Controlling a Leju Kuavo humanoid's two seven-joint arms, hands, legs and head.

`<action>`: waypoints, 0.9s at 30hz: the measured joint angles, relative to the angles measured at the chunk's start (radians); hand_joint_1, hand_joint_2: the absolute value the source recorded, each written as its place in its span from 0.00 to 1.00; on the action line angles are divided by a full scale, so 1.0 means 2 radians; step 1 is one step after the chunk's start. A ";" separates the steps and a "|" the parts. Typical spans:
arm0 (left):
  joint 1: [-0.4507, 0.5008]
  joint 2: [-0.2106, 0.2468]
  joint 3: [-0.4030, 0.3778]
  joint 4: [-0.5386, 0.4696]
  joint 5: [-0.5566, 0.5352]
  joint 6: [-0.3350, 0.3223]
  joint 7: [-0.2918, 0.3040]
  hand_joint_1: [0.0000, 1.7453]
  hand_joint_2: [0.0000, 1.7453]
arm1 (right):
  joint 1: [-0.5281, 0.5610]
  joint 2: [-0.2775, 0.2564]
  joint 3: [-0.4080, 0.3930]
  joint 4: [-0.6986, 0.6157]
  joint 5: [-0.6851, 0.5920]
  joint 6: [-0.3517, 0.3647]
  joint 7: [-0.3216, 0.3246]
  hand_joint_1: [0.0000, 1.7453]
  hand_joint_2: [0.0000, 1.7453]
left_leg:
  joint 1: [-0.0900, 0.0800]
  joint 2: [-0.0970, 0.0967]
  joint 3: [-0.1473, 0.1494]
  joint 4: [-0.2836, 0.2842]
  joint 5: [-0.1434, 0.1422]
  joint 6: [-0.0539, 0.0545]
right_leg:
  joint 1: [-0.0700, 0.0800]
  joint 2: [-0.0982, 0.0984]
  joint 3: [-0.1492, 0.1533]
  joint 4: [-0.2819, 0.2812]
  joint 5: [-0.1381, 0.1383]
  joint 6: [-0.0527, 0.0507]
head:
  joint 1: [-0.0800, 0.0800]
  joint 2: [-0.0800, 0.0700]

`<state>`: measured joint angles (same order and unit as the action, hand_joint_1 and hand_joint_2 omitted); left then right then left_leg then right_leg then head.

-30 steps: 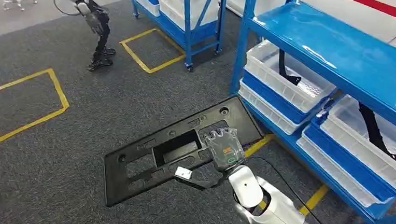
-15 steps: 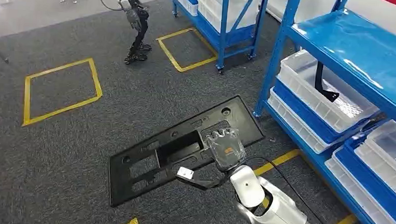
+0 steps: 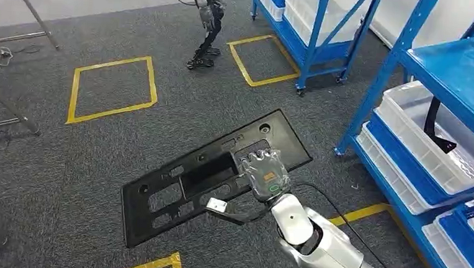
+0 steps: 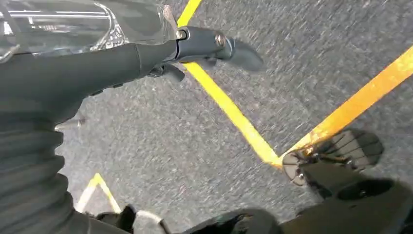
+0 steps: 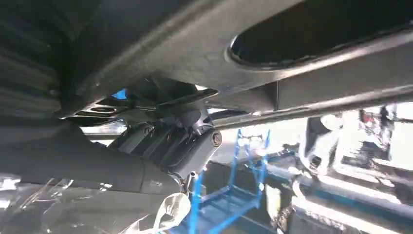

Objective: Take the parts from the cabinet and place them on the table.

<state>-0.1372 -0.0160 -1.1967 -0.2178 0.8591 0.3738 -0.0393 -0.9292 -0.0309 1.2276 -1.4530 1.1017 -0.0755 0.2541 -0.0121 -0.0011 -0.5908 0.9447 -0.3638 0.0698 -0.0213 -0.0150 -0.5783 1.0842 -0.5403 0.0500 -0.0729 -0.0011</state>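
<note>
A large flat black plastic panel [image 3: 175,189] with several cut-outs is carried level above the grey carpet in the head view. My right hand [image 3: 264,173], wrapped in clear film, grips its near long edge right of the middle. In the right wrist view the panel's underside [image 5: 243,39] runs overhead and my right hand [image 5: 175,146] clamps onto it from below. My left hand [image 4: 146,53] hangs over the carpet in the left wrist view, its thumb [image 4: 219,46] sticking out and nothing in it.
A blue shelf rack [image 3: 468,67] with white bins [image 3: 432,146] stands on the right; a black part lies in one bin. A second blue rack [image 3: 316,21] is at the back. Yellow tape squares [image 3: 113,89] mark the carpet. Another robot's legs [image 3: 205,26] stand far back; stand legs [image 3: 7,95] at left.
The whole picture has slid to the right, so the camera has turned left, away from the rack. The black panel stays in my right hand at the same place in view.
</note>
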 joint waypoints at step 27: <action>0.002 0.001 0.000 0.000 0.000 0.010 0.002 0.00 1.00 | -0.003 0.008 0.003 0.004 0.003 -0.006 -0.005 1.00 1.00 | -0.009 0.026 -0.009 0.014 -0.012 -0.011 | 0.001 -0.059 0.016 -0.048 0.031 -0.005 | 0.000 0.000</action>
<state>-0.1341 -0.0137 -1.1963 -0.2186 0.8583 0.3933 -0.0347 -0.9361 -0.0156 1.2341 -1.4458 1.1082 -0.0870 0.2441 -0.0308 0.0512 -0.6094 0.9723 -0.3884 0.0470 -0.0187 -0.1328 -0.5460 0.9880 -0.4790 0.0394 -0.0732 -0.0011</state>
